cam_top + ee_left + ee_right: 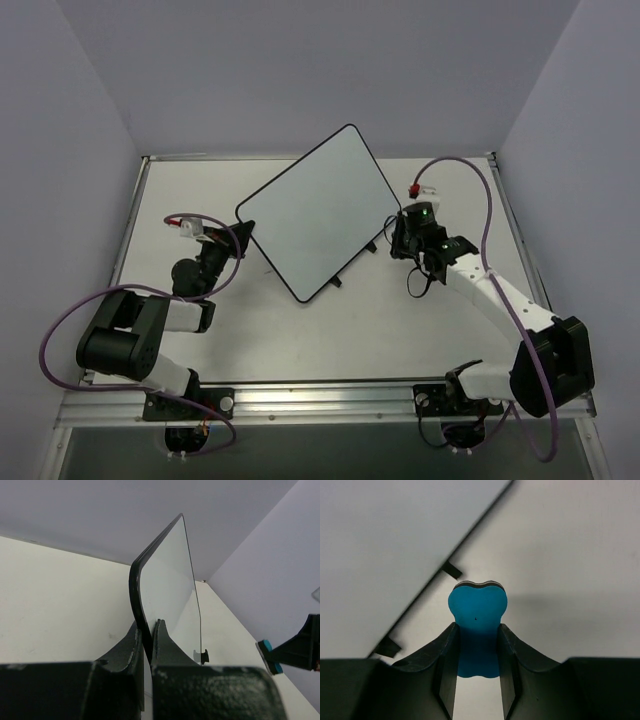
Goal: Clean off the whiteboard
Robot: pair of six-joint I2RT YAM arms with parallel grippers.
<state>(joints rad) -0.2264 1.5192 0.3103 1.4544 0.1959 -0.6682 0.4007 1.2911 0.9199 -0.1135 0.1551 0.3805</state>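
Observation:
The whiteboard (315,215), white with a thin black frame, stands tilted up off the table. Its long edge with two black clips (340,282) is lowest. My left gripper (238,226) is shut on the board's left corner. In the left wrist view both fingers pinch the black frame (137,600), and the board's face (172,580) rises beyond them. My right gripper (400,243) hovers just right of the board, shut on a small blue eraser (477,607). That eraser (266,656) also shows in the left wrist view. In the right wrist view the board (385,540) fills the upper left.
The white table (350,330) is boxed in by pale walls at the back and on both sides. A metal rail (320,398) runs along the near edge by the arm bases. Purple cables (487,215) loop from both arms.

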